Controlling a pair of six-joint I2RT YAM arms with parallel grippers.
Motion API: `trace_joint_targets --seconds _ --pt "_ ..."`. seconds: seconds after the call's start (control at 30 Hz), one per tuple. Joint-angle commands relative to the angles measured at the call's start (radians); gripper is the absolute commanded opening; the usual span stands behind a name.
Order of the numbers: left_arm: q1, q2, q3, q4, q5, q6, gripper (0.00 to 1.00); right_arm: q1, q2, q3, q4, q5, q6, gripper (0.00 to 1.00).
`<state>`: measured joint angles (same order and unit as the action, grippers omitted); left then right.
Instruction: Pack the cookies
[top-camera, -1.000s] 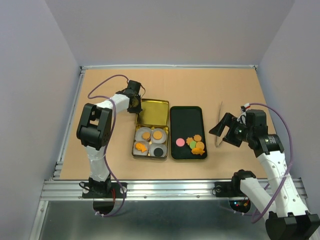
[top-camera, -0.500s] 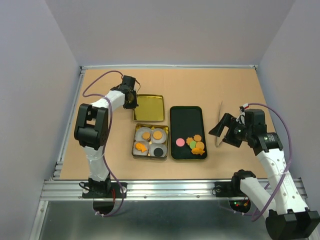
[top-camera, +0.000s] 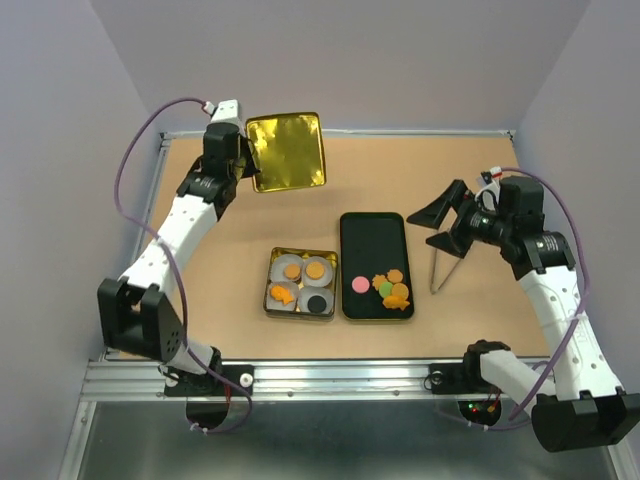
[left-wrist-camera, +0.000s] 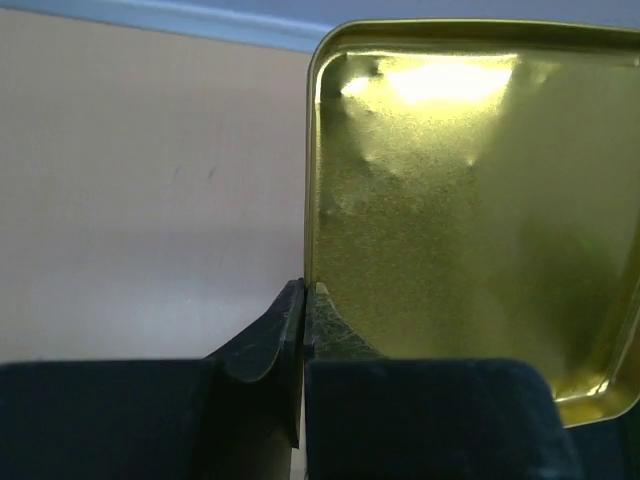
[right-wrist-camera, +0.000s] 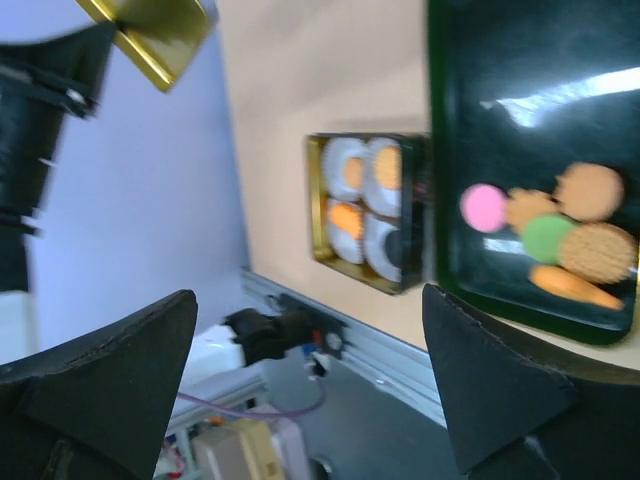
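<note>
Left wrist view gives me the left end effector (left-wrist-camera: 302, 300) pinched shut on the edge of the gold lid (left-wrist-camera: 470, 220); top view only shows the lid lifted above the far-left bench (top-camera: 450, 160); a second ago it rested against the tin (top-camera: 270, 305); right end effector (top-camera: 422, 230) gapes wide, empty, higher than before; cookies (top-camera: 390, 287) lie on the black tray (top-camera: 372, 235), four more in the tin; a thin pair of tongs lies right of the tray.
</note>
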<state>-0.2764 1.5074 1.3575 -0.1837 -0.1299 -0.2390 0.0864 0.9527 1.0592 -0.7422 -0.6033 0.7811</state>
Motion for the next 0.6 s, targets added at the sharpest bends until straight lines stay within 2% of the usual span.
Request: trace_joint_targets --seconds 0.0,0.03,0.13,0.17,0.23,0.3,0.4,0.47,0.57 --pt "-0.053 -0.224 -0.182 0.283 -0.092 0.070 0.00 0.009 0.060 0.126 0.162 -0.136 0.235 1.00" --pt "-0.096 -0.271 -0.233 0.422 -0.123 0.117 0.00 0.010 0.086 0.134 0.188 -0.162 0.271 1.00" --pt "-0.145 -0.426 -0.408 0.611 -0.210 0.191 0.00 0.016 0.116 0.118 0.301 -0.269 0.478 1.00" --pt "-0.173 -0.484 -0.475 0.712 -0.224 0.234 0.00 0.033 0.119 0.087 0.431 -0.282 0.542 1.00" --pt "-0.204 -0.538 -0.546 0.877 -0.263 0.299 0.00 0.055 0.121 0.064 0.580 -0.270 0.706 1.00" --pt "-0.234 -0.599 -0.599 0.950 -0.290 0.357 0.00 0.114 0.129 0.048 0.653 -0.241 0.788 1.00" --pt "-0.277 -0.622 -0.612 0.969 -0.335 0.404 0.00 0.240 0.196 0.061 0.762 -0.193 0.941 1.00" --pt "-0.296 -0.631 -0.617 0.986 -0.339 0.426 0.00 0.332 0.228 0.073 0.822 -0.156 0.980 1.00" --pt "-0.326 -0.662 -0.633 1.020 -0.362 0.454 0.00 0.400 0.285 0.094 0.877 -0.127 1.024 1.00"
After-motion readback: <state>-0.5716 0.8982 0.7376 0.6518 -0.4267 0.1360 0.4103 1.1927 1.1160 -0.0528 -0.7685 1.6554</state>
